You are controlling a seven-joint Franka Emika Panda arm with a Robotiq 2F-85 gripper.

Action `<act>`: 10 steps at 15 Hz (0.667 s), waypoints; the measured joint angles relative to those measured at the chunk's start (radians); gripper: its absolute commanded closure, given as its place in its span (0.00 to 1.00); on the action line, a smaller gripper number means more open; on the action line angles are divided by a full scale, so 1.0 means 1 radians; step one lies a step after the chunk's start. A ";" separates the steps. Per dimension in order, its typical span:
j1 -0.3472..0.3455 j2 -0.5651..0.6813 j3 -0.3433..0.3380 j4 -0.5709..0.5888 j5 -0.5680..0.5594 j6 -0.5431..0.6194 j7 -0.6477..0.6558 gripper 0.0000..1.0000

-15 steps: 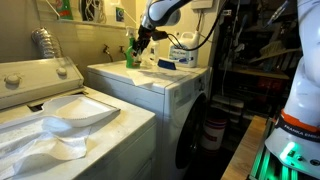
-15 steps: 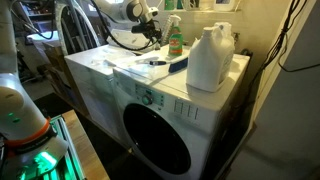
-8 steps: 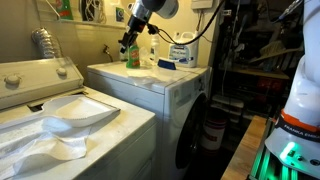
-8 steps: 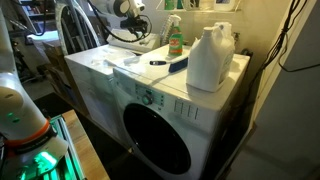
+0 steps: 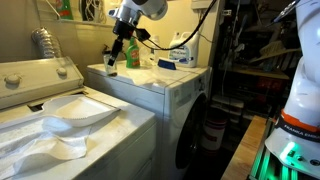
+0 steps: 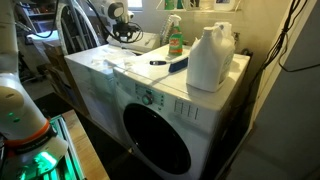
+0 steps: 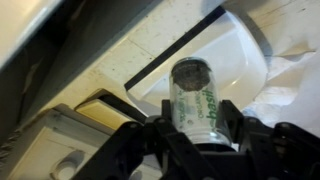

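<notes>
My gripper (image 7: 195, 128) is shut on a small clear jar (image 7: 195, 92) with green lettering and a dark lid, gripping it by both sides. In both exterior views the gripper (image 5: 112, 62) (image 6: 124, 33) hangs in the air over the far edge of the white front-load machine (image 5: 150, 90) (image 6: 105, 72); the jar is too small to make out in one of them. In the wrist view, a white top-load washer's lid and panel lie below the jar. A green spray bottle (image 5: 133, 56) (image 6: 175, 40) stands on the front-load machine, apart from the gripper.
A large white jug (image 6: 210, 58) (image 5: 181, 52), a flat blue item (image 6: 176, 65) and a dark pen-like object (image 6: 158, 62) lie on the front-load machine. The top-load washer (image 5: 60, 112) with a crumpled white cloth (image 5: 45, 140) stands beside it. A wall is close behind.
The arm has swung away from the green spray bottle towards the front-load machine's far edge and the top-load washer, still shut on the jar.
</notes>
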 measured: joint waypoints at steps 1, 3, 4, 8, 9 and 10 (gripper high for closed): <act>0.003 0.017 0.010 0.019 0.008 -0.033 -0.036 0.48; 0.008 0.043 0.020 0.048 0.014 -0.065 -0.071 0.48; 0.009 0.050 0.021 0.056 0.014 -0.066 -0.077 0.48; 0.008 0.056 0.021 0.067 0.015 -0.073 -0.085 0.48; 0.008 0.056 0.021 0.068 0.015 -0.074 -0.085 0.73; 0.008 0.056 0.021 0.068 0.015 -0.075 -0.085 0.73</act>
